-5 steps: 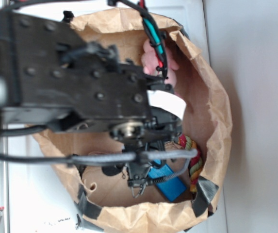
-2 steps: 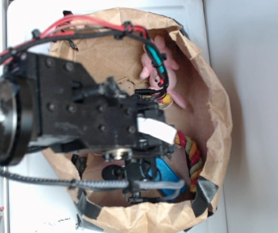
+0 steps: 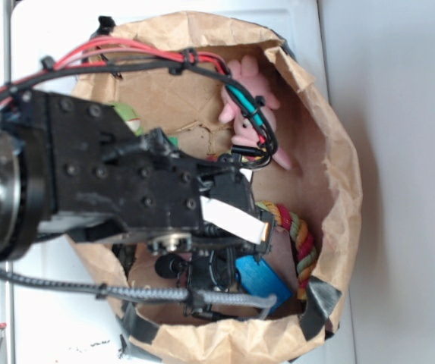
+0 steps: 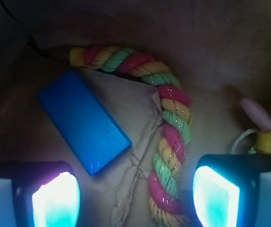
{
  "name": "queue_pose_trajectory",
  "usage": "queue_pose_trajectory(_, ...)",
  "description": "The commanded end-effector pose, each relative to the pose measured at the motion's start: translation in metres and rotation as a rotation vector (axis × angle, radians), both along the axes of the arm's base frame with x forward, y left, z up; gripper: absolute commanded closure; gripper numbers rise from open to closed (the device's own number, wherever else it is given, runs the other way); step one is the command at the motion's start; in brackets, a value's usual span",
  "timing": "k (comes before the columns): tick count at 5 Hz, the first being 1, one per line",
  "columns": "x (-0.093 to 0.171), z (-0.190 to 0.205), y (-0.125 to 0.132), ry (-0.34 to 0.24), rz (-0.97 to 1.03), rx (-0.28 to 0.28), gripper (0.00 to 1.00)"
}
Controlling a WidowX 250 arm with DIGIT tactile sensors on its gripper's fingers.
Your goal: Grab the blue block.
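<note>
Wrist view: the flat rectangular solid-blue block (image 4: 84, 122) lies diagonally in the left half of the frame on the creased brown paper floor (image 4: 140, 142) of the bag, its lower right corner just beside a fold in the paper. A twisted rope of pink, yellow and green strands (image 4: 170, 137) curves from the upper left down through the centre right, near the block but apart from it. The gripper (image 4: 135, 194) stands wide, its two glowing fingertips (image 4: 56, 201) at the lower left and lower right corners; the rope's lower end lies between them, while the block sits above the left fingertip, untouched. At the right edge, a pale pink and yellow part of a toy (image 4: 263, 127) shows. Exterior view: the black robot arm (image 3: 118, 182) reaches into the round brown paper bag (image 3: 338, 152); the blue block (image 3: 266, 279) rests at the lower centre, the rope (image 3: 297, 239) to its right, and a pink soft toy (image 3: 251, 95) at the upper centre.
</note>
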State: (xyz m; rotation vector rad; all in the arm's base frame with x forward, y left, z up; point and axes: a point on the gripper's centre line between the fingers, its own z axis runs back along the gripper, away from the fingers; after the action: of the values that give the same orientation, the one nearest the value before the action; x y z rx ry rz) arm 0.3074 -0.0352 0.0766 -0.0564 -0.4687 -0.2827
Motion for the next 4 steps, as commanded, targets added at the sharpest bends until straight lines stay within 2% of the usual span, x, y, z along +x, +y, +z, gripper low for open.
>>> queue_pose_trajectory(1, 0.0027, 0.0110, -0.0030, -0.039, -0.011, -0.001, 0.00)
queue_pose_trajectory(2, 0.0027, 0.0110, -0.0030, -0.039, -0.011, -0.001, 0.00)
queue_pose_trajectory(4, 0.0045, 0.0124, -0.0120, -0.114, -0.177, 0.020, 0.00)
